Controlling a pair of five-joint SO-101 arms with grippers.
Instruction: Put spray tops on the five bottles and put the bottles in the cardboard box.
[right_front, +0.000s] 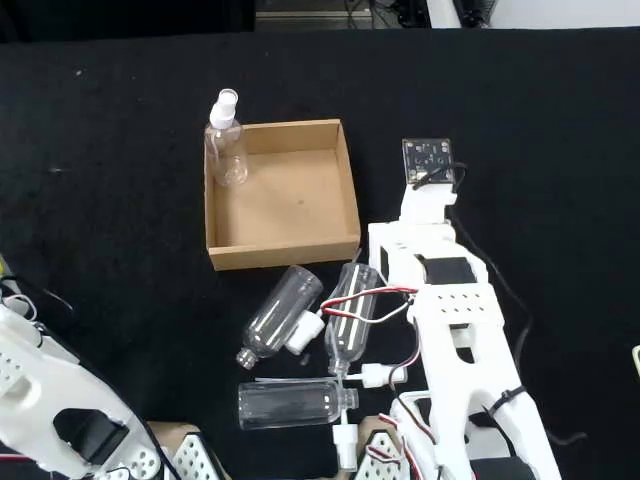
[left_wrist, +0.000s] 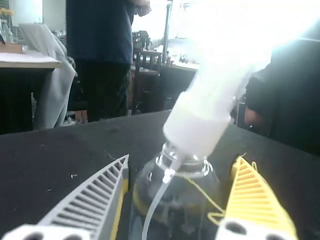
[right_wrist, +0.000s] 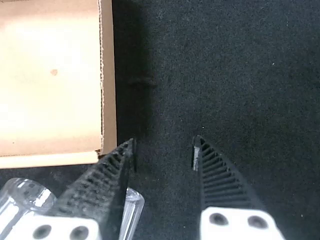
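Observation:
My left gripper (left_wrist: 182, 161) is shut on a clear bottle (left_wrist: 175, 200), held upright between its grey and yellow fingers. A white spray top (left_wrist: 205, 120) sits tilted on that bottle's neck, its tube hanging inside. The cardboard box (right_front: 350, 190) holds one bottle with a spray top (right_front: 226, 140) in its far left corner. Three open bottles lie in front of the box (right_front: 280, 312) (right_front: 350, 318) (right_front: 295, 404). Loose spray tops (right_front: 305, 333) (right_front: 378, 376) (right_front: 346, 445) lie among them. My right gripper (right_wrist: 162, 150) hangs open over the black cloth just off the box's near right corner (right_wrist: 106, 145).
The right arm (right_front: 450, 320) stretches along the right side, its wires crossing the rightmost lying bottle. Part of the left arm (right_front: 60, 410) sits at the near left edge. Black cloth (right_front: 520, 120) spreads wide to the right of and behind the box.

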